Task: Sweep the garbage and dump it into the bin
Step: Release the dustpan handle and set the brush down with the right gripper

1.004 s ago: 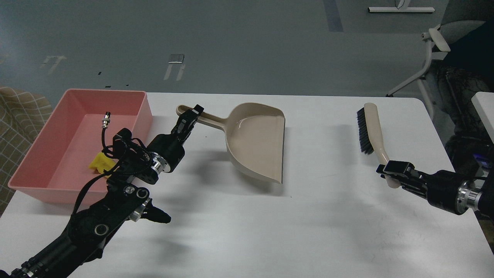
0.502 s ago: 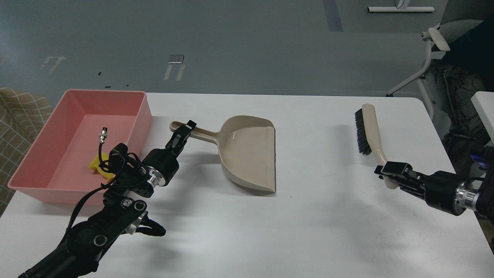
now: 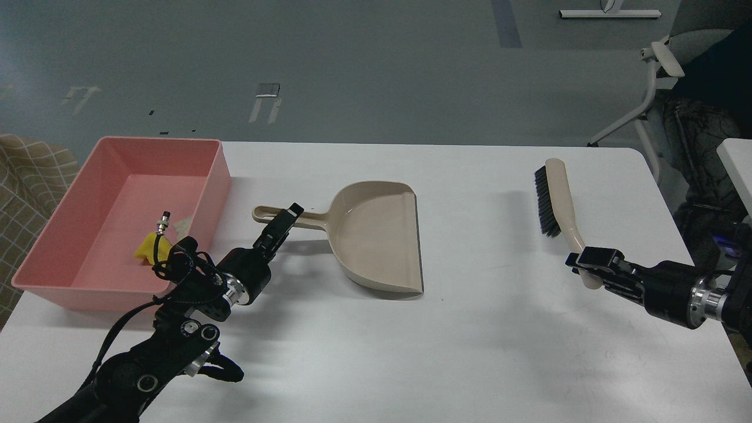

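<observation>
The garbage lies inside the bin (image 3: 88,194), the pink tub at the left end of the table (image 3: 482,352). A yellow sponge piece (image 3: 145,247) is seen on the tub's floor toward its near right corner, partly hidden behind the cables of the left arm. A whitish strip (image 3: 183,224) lies just beyond it, close to the tub's right wall.

To the right of the tub, the beige dustpan (image 3: 376,235) rests on the table with its open edge turned to the right and its long handle pointing left toward the tub. The left gripper (image 3: 281,222) is placed at the handle, its dark fingers on either side of it, though how far the jaws are open and whether firm contact is made cannot be told.

Well apart, near the right end of the table, the brush (image 3: 555,205) is held with its black bristles facing left and its beige handle running toward the near edge. The lower end of that handle is clamped between the jaws of the right gripper (image 3: 590,261).
</observation>
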Tool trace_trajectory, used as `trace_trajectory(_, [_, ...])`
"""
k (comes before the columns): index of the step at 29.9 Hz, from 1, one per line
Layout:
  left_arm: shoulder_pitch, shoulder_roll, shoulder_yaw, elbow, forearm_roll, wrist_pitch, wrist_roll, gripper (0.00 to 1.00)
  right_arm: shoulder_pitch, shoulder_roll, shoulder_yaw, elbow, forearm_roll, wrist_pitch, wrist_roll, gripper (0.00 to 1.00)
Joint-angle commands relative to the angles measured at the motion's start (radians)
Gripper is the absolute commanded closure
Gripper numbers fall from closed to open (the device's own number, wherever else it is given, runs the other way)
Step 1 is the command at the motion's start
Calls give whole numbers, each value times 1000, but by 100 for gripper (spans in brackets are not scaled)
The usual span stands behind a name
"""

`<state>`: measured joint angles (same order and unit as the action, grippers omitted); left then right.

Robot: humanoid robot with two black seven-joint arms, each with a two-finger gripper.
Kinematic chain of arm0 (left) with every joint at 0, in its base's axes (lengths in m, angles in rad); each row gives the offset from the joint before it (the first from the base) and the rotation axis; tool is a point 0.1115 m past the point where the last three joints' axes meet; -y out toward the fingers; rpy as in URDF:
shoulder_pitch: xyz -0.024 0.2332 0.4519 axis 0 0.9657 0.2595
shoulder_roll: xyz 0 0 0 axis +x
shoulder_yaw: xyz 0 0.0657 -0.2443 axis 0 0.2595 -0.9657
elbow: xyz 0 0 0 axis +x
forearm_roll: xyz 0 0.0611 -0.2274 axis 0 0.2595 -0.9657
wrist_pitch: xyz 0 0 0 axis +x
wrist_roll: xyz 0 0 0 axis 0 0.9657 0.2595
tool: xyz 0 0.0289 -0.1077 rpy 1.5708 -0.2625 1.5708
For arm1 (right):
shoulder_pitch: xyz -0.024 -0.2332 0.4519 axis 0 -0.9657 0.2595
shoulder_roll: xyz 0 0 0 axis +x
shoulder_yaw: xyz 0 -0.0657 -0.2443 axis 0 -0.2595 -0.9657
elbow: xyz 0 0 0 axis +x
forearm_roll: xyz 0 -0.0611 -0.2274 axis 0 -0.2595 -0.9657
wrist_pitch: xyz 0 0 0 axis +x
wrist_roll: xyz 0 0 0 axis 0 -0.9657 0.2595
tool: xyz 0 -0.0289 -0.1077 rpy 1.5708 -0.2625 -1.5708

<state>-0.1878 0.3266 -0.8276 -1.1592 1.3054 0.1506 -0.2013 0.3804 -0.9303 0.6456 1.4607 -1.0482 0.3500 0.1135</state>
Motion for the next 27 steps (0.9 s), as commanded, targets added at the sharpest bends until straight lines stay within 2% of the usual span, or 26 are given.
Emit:
trace_trajectory(1, [17,22,18,-7,-1,-2,-6,3,6,-1,0,7,1,6,0,100])
trace_trajectory(3, [31,34,18,-19,-3,-2,-21,3,11,-2,0,6,1,21,0,100])
trace_trajectory(13, [96,155,-4,-195,-32,-40,-43,2,23,16,-24,0,-7,47,-3,100])
trace_trajectory(22, [103,164,-30,-289,-75,-42,-49,2,18,18,-52,-26,-24,46,-8,100])
trace_trajectory(26, [99,164,-42,-298,-74,-42,-49,2,18,18,-52,-31,-22,46,-14,83])
trace_trajectory(27, [96,166,-42,-298,-74,-43,-49,2,18,18,-52,-31,-22,43,-18,75])
